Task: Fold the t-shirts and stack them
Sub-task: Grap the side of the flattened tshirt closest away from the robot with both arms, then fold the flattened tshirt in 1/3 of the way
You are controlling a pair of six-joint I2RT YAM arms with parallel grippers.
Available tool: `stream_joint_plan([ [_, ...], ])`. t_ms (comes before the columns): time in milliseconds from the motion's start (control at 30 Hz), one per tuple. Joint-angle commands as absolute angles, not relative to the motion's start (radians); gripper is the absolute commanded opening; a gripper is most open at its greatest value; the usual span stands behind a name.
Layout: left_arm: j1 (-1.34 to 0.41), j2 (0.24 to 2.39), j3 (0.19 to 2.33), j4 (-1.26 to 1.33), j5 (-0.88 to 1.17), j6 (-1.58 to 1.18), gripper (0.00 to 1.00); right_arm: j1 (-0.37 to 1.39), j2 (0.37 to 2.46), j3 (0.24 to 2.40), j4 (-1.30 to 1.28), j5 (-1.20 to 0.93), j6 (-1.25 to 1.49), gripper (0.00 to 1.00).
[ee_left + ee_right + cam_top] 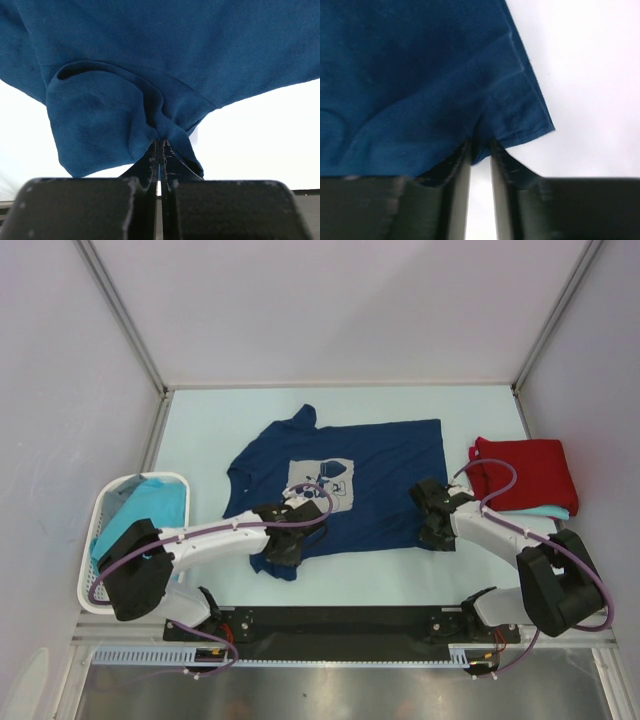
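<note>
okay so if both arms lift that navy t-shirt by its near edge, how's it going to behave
Probably floppy: the navy t-shirt already bunches into folds where the left end effector pinches it. It will likely drape and sag between the two grips, since the right end effector holds only a corner. It looks thin, so probably light.

Pale table (200,430) bearing navy t-shirt (380,465), red t-shirt (525,472) atop turquoise one (548,512), white basket (95,540).

A white perforated plastic basket (96,540) sits at the left edge of the pale table (400,580), near its front. Plain light walls (350,300) with metal corner posts (120,310) close in the table on the left, back and right. A black mounting rail (340,622) runs along the near edge, with a slotted white cable duct (130,655) just before it.
</note>
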State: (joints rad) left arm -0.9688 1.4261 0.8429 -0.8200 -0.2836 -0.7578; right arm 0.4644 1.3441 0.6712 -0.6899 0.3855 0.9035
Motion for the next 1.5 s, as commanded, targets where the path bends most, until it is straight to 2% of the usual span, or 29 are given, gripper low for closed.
stream_joint_plan([
  [0, -0.96, 1.405, 0.85, -0.807, -0.287, -0.742, 0.0, 0.466, 1.339, 0.649, -0.695, 0.385, 0.923, 0.21],
  [33, -0.96, 1.405, 0.85, -0.805, -0.287, -0.742, 0.0, 0.465, 1.338, 0.649, -0.696, 0.385, 0.923, 0.12],
  [100, -0.96, 1.405, 0.85, -0.805, -0.285, -0.742, 0.0, 0.465, 1.335, 0.652, -0.701, 0.388, 0.923, 0.01],
  [133, -0.96, 1.407, 0.85, -0.808, -0.287, -0.744, 0.0, 0.466, 1.33, 0.653, -0.704, 0.391, 0.925, 0.0],
  [300, -0.96, 1.379, 0.859, -0.827, -0.319, -0.762, 0.0, 0.517, 1.276, 0.698, -0.781, 0.465, 0.948, 0.0],
  [433, -0.96, 1.28, 0.911, -0.906, -0.394, -0.787, 0.0, 0.624, 1.184, 0.793, -0.903, 0.595, 0.982, 0.0],
  [567, -0.96, 1.21, 1.053, -1.012, -0.477, -0.805, 0.0, 0.646, 1.126, 0.883, -1.018, 0.656, 0.982, 0.0],
  [700, -0.936, 1.203, 1.141, -1.066, -0.509, -0.804, 0.0, 0.646, 1.1, 0.933, -1.042, 0.687, 0.956, 0.0],
  [1133, -0.807, 1.151, 1.19, -1.132, -0.558, -0.77, 0.0, 0.571, 1.028, 1.011, -1.058, 0.722, 0.867, 0.0],
  [1467, -0.68, 1.144, 1.379, -1.161, -0.614, -0.678, 0.0, 0.508, 1.0, 1.074, -1.029, 0.719, 0.772, 0.0],
])
